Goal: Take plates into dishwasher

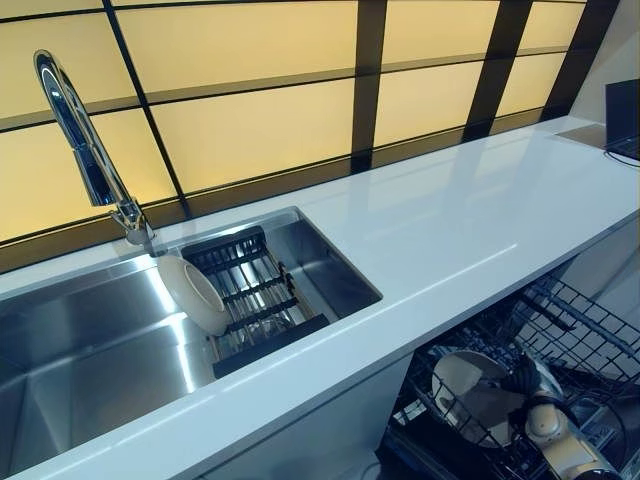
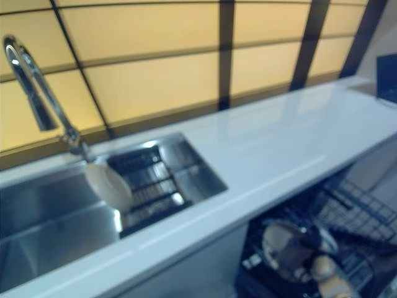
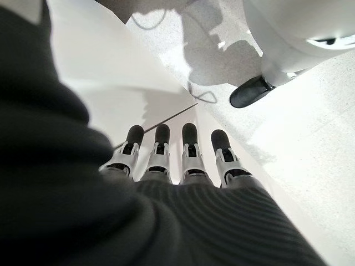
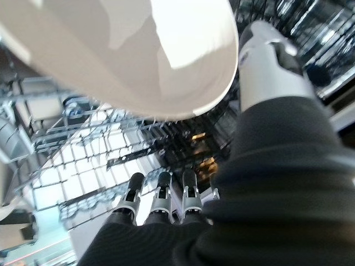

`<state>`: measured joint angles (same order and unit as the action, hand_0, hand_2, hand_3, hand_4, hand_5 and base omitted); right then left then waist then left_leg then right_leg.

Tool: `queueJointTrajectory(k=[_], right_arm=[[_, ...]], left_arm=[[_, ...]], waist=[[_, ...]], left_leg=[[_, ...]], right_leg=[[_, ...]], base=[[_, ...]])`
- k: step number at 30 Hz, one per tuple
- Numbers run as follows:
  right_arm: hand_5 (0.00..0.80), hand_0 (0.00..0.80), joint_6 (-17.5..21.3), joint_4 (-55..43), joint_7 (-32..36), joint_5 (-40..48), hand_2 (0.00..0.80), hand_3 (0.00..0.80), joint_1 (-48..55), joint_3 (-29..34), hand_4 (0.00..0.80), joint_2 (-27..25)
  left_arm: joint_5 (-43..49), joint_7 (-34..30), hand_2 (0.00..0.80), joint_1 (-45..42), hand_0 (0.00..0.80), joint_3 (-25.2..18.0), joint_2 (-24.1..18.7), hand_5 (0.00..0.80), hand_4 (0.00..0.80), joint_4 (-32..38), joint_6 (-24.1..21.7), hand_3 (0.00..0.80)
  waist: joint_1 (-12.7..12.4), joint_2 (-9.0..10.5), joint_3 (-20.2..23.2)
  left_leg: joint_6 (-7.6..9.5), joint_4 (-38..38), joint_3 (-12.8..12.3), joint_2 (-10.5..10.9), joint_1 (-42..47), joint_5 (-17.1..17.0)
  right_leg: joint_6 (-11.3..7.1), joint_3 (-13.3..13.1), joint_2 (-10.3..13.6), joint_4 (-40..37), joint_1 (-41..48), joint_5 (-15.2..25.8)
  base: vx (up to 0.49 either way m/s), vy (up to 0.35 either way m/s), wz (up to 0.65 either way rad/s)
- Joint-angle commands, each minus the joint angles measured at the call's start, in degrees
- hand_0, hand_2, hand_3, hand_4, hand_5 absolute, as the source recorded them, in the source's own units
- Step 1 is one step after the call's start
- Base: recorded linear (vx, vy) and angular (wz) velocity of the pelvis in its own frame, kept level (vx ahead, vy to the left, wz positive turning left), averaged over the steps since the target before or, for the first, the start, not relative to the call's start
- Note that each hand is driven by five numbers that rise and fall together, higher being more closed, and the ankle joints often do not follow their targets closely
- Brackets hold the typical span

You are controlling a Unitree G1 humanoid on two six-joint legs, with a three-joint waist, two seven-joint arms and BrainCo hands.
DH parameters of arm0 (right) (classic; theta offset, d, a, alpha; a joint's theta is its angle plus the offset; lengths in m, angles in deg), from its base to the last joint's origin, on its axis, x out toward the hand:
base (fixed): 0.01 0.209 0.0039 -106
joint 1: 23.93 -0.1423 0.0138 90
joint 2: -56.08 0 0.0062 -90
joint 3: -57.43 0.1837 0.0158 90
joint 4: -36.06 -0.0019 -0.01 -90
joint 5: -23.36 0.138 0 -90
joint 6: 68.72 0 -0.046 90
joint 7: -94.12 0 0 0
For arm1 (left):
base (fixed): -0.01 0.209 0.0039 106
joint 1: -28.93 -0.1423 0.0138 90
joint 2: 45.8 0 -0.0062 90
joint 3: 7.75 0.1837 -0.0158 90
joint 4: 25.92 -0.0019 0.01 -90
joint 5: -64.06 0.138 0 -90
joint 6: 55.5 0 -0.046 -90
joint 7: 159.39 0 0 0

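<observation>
A white plate (image 1: pixel 195 293) stands on edge in a black dish rack (image 1: pixel 262 300) inside the steel sink (image 1: pixel 90 350). A second white plate (image 1: pixel 460 378) sits in the open dishwasher's lower wire rack (image 1: pixel 580 330), below the counter at the right. My right hand (image 1: pixel 545 420) is low in that rack, right beside this plate. In the right wrist view the plate (image 4: pixel 138 50) looms close, the thumb (image 4: pixel 266 61) lies along its rim and the fingers (image 4: pixel 161 197) are straight, apart from it. My left hand (image 3: pixel 188 155) hangs open by the white cabinet front, holding nothing.
A tall chrome faucet (image 1: pixel 85 150) rises behind the sink. The long white counter (image 1: pixel 450 220) runs to the right, with a dark object (image 1: pixel 625 115) at its far end. Wire tines (image 4: pixel 83 160) of the dishwasher rack surround my right hand.
</observation>
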<state>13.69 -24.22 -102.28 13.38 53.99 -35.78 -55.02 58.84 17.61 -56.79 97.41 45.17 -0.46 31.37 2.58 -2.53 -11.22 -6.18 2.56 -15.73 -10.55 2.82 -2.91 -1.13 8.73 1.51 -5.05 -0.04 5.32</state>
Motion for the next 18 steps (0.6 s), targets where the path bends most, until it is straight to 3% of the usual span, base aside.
queueJointTrajectory(k=[1,5,10,13,15,18], right_arm=[[0.0,0.0,-2.1,-3.4,1.0,1.8,0.0,0.0,1.4,1.7,0.0,-2.5],[0.0,0.0,-3.7,-3.4,2.7,1.7,0.0,0.0,4.1,4.9,0.0,-3.7],[0.0,0.0,-8.2,-2.0,5.6,4.8,0.0,0.0,7.6,12.4,0.0,-11.1],[0.0,0.0,-7.5,-5.7,5.4,5.7,0.0,0.0,8.8,17.0,0.0,-14.2],[0.0,0.0,-4.2,-11.2,4.3,5.6,0.0,0.0,9.7,20.4,0.0,-15.3],[0.0,0.0,-3.0,-18.2,4.7,4.0,0.0,0.0,10.7,22.7,0.0,-15.6]], left_arm=[[1.5,-0.4,0.0,0.2,0.0,-0.7,-2.8,0.0,0.0,-1.4,-0.9,0.0],[1.5,-0.6,0.0,-0.4,0.0,-1.7,-3.1,0.0,0.0,-1.8,-1.2,0.0],[0.8,-0.7,0.0,-1.3,0.0,-2.4,-4.0,0.0,0.0,-1.0,-1.2,0.0],[0.0,-0.6,0.0,-1.7,0.0,-2.8,-4.1,0.0,0.0,-0.9,-1.0,0.0],[-0.5,-0.2,0.0,-2.3,0.0,-3.6,-3.8,0.0,0.0,-1.2,-1.4,0.0],[-0.5,0.1,0.0,-3.0,0.0,-4.3,-3.4,0.0,0.0,-1.6,-1.9,0.0]], waist=[[2.0,3.84,1.9],[2.5,4.33,1.8],[3.3,5.76,1.9],[3.8,6.18,2.1],[4.4,6.43,2.5],[4.8,6.5,2.8]], left_leg=[[-0.22,1.9,-0.4,0.3,-5.2,-5.9],[-0.14,1.9,-0.6,0.1,-5.1,-5.8],[-0.18,2.0,-0.8,-0.1,-4.5,-5.5],[-0.17,2.0,-1.2,-0.3,-4.2,-5.3],[-0.09,2.1,-1.5,-0.3,-3.8,-5.0],[-0.01,2.1,-1.8,-0.3,-3.5,-4.8]], right_leg=[[-0.21,-0.8,-0.3,1.0,2.8,-3.7],[-0.26,-1.3,-0.4,1.1,2.7,-3.7],[-0.07,-2.2,-0.9,1.0,3.1,-3.6],[0.0,-2.2,-1.0,1.4,3.1,-3.8],[-0.04,-2.5,-1.0,1.5,3.1,-4.0],[-0.12,-2.6,-0.9,1.6,3.3,-4.1]], base=[[-0.007,0.024,-0.03],[0.005,0.009,-0.02],[0.047,0.03,-0.02],[0.051,0.056,-0.04],[0.058,0.073,-0.1],[0.055,0.07,-0.07]])
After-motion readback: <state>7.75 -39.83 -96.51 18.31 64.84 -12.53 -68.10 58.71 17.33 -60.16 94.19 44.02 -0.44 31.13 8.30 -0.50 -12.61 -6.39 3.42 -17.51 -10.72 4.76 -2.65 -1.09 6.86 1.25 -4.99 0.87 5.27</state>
